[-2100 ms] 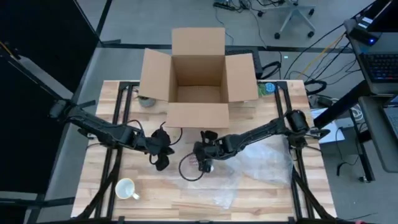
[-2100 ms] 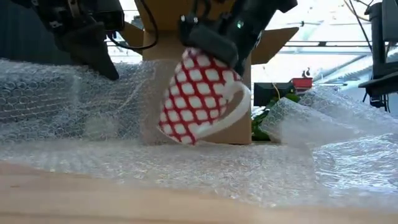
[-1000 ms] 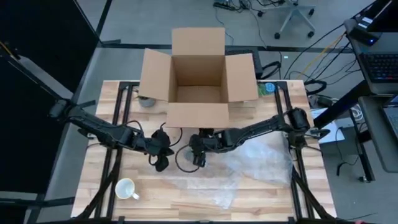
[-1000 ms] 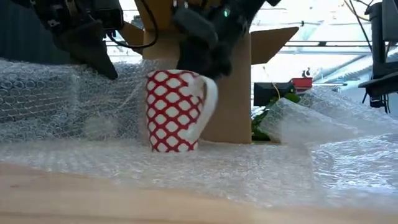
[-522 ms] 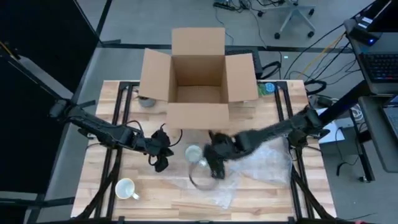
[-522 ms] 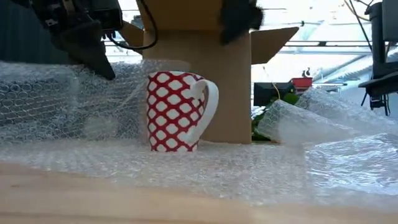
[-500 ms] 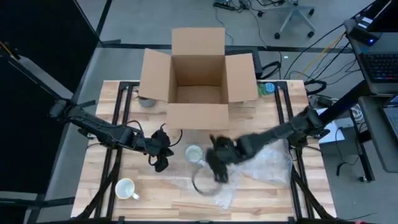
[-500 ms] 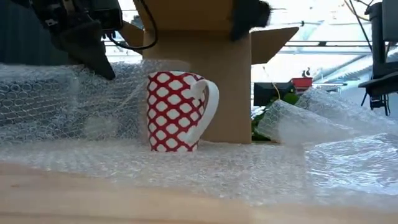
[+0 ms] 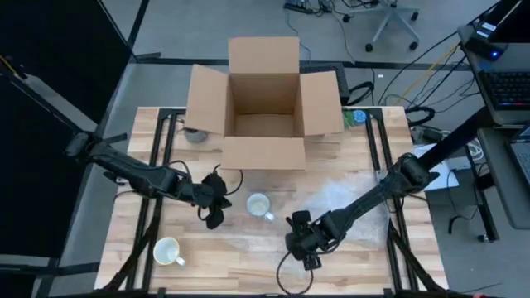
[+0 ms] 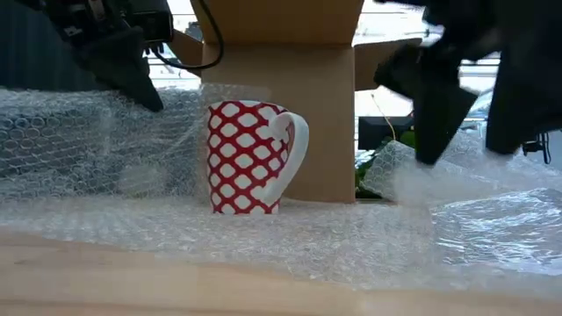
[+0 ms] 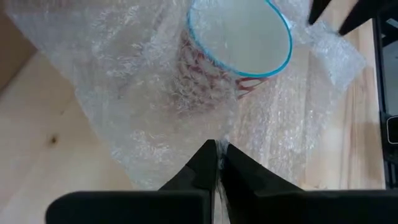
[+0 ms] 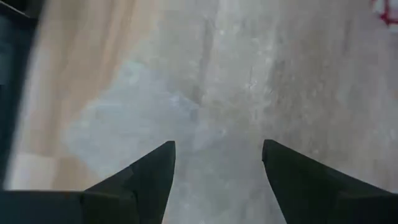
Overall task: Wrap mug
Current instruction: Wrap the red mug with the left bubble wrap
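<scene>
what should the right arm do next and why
Probably lower the open right gripper onto the near edge of the bubble wrap and pinch it. The mug stands upright on the sheet, unwrapped, and the left gripper already pinches its other side.

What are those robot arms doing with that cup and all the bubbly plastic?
They are packing a red and white mug in bubble wrap. The mug stands upright on the sheet, and nothing is touching it. The left pincer is shut on an edge of the wrap, holding part of it up beside the mug. The right pincer is open over the wrap nearer the front of the table. An open cardboard box waits behind. A second, plain mug sits off to the side.
</scene>
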Action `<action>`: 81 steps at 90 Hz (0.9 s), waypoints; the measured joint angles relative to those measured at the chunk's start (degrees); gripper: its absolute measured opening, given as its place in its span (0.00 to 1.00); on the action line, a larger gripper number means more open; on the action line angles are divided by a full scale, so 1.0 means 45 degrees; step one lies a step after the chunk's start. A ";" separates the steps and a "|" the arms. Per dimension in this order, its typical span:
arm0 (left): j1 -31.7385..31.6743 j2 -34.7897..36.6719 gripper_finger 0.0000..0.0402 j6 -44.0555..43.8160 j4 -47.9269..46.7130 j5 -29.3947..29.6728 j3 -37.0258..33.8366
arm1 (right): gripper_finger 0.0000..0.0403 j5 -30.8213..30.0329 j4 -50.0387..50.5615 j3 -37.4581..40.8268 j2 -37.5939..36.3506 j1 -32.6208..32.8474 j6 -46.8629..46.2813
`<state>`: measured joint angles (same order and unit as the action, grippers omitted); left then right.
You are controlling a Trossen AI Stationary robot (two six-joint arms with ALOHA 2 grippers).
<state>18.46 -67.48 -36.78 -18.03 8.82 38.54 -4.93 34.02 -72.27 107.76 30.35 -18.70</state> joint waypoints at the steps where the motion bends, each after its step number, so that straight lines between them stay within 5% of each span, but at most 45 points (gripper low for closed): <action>1: 0.0000 0.0000 0.01 0.0002 0.0007 0.0000 0.0000 | 0.56 0.0036 -0.0007 0.0024 0.0025 -0.0022 0.0046; 51: 0.0010 0.0000 0.01 0.0245 0.0027 0.0000 0.0000 | 0.25 0.1030 -0.0083 0.0234 0.0691 -0.0548 0.1275; 81: 0.0950 0.0000 0.01 -0.2122 0.0097 -0.0270 0.0000 | 0.22 0.1258 0.0996 0.0190 0.0910 -0.0097 0.1029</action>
<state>22.73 -67.48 -46.33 -17.59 7.60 38.54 0.73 38.50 -71.42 111.85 29.91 -14.07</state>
